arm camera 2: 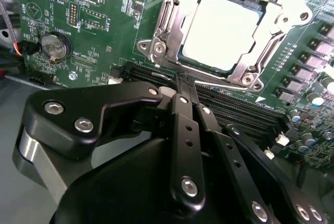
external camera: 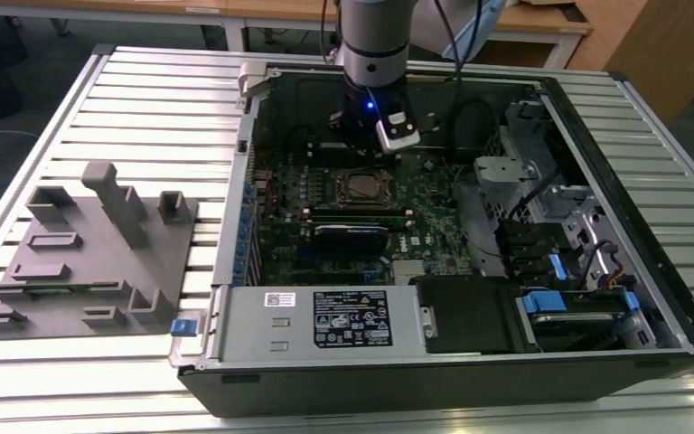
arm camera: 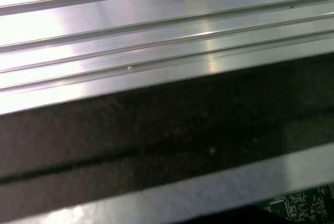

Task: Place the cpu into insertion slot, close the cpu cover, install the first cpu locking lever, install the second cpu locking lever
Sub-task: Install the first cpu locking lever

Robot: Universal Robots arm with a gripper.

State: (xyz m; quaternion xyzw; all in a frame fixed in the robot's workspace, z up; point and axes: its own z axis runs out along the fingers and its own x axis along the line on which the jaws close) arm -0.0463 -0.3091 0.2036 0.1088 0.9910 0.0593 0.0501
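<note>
Start with the slotted metal table [external camera: 46,380]. It carries the open computer case [external camera: 444,375], which takes up the centre and right of the exterior view. A grey fixture block [external camera: 94,262] rests on the table at the exterior view's left.

Inside the case, the green motherboard [external camera: 432,208] lies flat. The arm [external camera: 378,36] enters at the top centre of the exterior view. Its gripper [external camera: 371,149] hangs over the board, just above the insertion slot [external camera: 360,187] in the frame.

In the second wrist view, you see the black fingers [arm camera 2: 182,130] pressed together with nothing between them, their tips just beside the slot. The cpu cover [arm camera 2: 269,46] lies down over the slot. The cpu [arm camera 2: 222,31] sits inside, its pale metal top showing through the cover's window.
</note>
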